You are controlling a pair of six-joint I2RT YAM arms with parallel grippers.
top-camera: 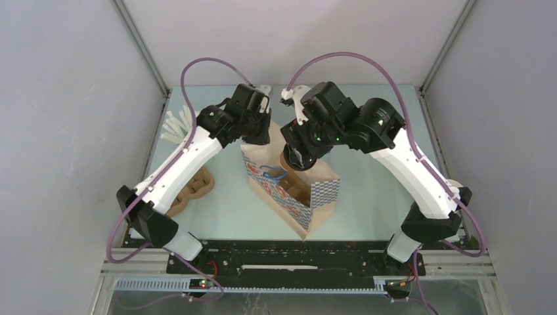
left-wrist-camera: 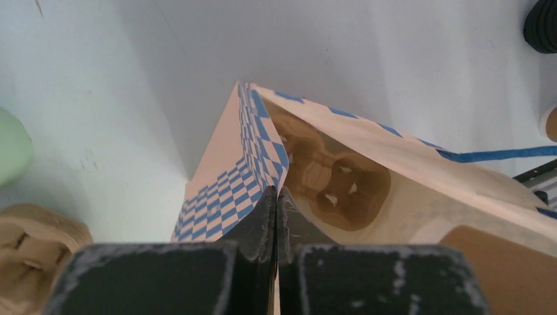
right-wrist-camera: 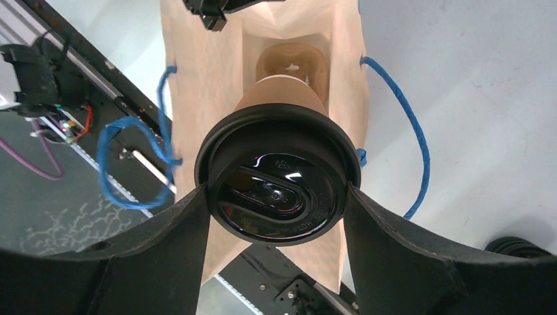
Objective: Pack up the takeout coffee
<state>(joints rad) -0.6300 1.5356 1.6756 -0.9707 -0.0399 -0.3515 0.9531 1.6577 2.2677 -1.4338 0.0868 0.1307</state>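
The right gripper (right-wrist-camera: 277, 191) clasps the takeout coffee (right-wrist-camera: 279, 177) by the rim of its black lid, one finger on each side. The tan cup hangs tilted at the open mouth of the checkered paper bag (left-wrist-camera: 223, 190), which stands on the pale surface (top-camera: 381, 184). A moulded cup carrier (left-wrist-camera: 341, 190) lies at the bottom of the bag, directly below the cup. The left gripper (left-wrist-camera: 276, 197) is clenched on the bag's top edge at a corner. Blue handles (right-wrist-camera: 401, 111) hang loose on either side.
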